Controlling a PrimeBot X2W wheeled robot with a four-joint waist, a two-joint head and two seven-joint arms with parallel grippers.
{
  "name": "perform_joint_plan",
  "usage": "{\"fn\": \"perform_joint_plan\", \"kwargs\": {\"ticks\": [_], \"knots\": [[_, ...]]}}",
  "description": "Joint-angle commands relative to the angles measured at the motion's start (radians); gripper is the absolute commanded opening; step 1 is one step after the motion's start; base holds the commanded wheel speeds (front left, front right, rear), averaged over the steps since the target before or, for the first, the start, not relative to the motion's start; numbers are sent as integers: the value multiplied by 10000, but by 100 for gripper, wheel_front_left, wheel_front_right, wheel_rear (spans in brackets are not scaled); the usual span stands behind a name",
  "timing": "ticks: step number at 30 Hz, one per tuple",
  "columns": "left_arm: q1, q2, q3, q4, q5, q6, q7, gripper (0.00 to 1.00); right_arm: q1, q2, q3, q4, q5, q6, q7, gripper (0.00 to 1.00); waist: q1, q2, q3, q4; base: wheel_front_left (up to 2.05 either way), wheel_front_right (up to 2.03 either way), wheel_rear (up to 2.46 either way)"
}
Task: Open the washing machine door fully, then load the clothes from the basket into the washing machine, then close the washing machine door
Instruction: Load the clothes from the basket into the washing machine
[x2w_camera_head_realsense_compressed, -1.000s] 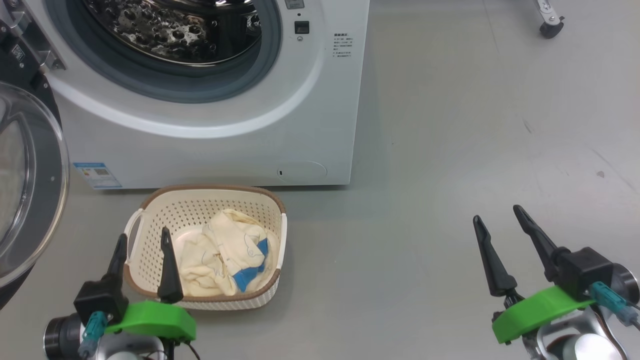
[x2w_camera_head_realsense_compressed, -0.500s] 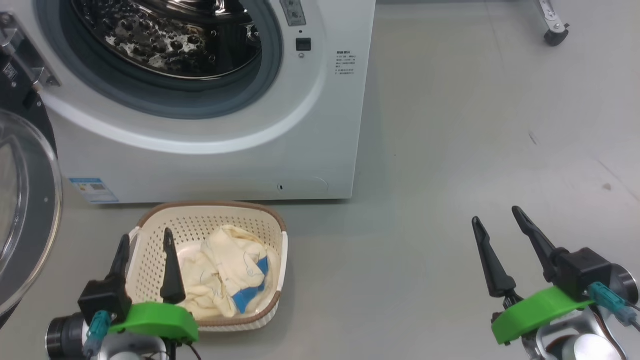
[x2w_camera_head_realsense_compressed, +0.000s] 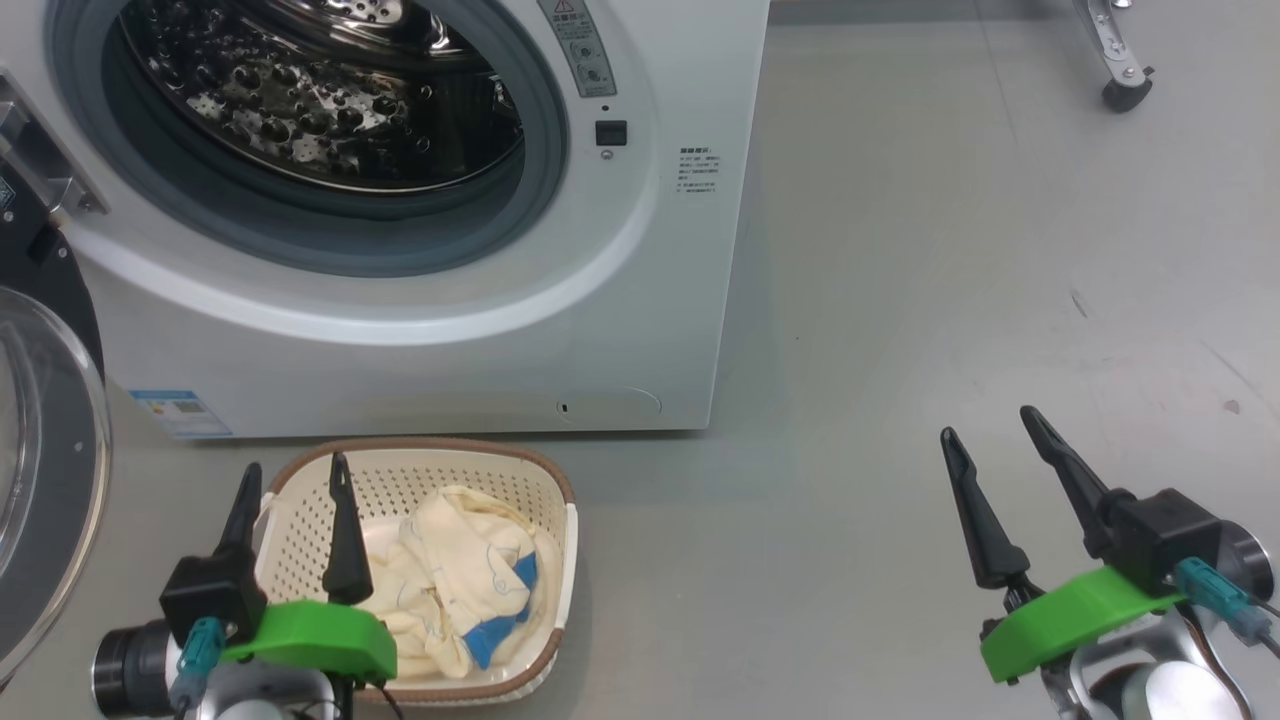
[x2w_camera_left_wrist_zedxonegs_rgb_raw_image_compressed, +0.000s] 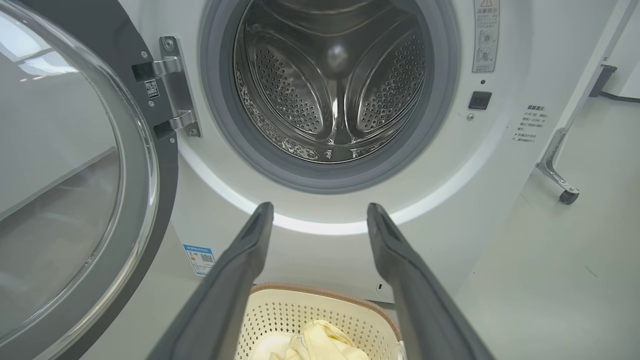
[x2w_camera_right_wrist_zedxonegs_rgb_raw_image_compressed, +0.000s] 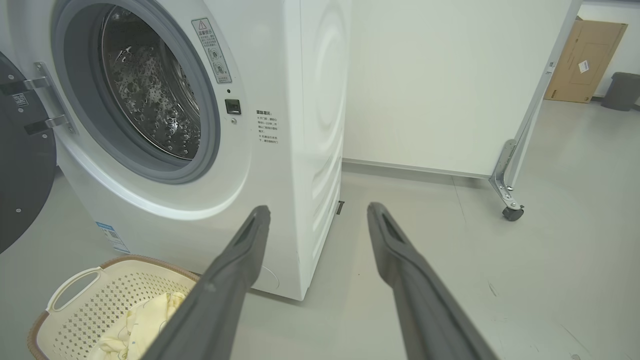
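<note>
Washing machine door (x2w_camera_left_wrist_zedxonegs_rgb_raw_image_compressed: 75, 200) stood wide beside basket (x2w_camera_head_realsense_compressed: 545, 472); left gripper (x2w_camera_head_realsense_compressed: 296, 463) fingers released over basket, seemingly readied for clothes (x2w_camera_head_realsense_compressed: 450, 570); right gripper (x2w_camera_head_realsense_compressed: 987, 421) released, well apart

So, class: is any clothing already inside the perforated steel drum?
No, the perforated steel drum looks bare; the cream-yellow clothes lie in the cream plastic basket.

Grey floor (x2w_camera_right_wrist_zedxonegs_rgb_raw_image_compressed: 550, 280) ahead of right pincer (x2w_camera_right_wrist_zedxonegs_rgb_raw_image_compressed: 317, 206). White partition panel (x2w_camera_right_wrist_zedxonegs_rgb_raw_image_compressed: 440, 80) straight beyond it, its castor (x2w_camera_right_wrist_zedxonegs_rgb_raw_image_compressed: 512, 213) just right of the tips. Cardboard box (x2w_camera_right_wrist_zedxonegs_rgb_raw_image_compressed: 585, 60) and dark bin (x2w_camera_right_wrist_zedxonegs_rgb_raw_image_compressed: 620, 90) far right, well behind.
</note>
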Motion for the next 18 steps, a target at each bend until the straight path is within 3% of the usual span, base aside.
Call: {"fn": "perform_joint_plan", "kwargs": {"ticks": [1, 18], "knots": [[-379, 207, 298, -321, -18, 82, -110, 100, -372, -83, 212, -312, 30, -29, -109, 100, 0, -1, -7, 6, 0, 0, 0], [-403, 255, 188, -281, -164, 137, -184, 100, -364, -83, 226, -294, 34, -29, -98, 100, 0, -1, -47, 82, 0, 0, 0]]}}
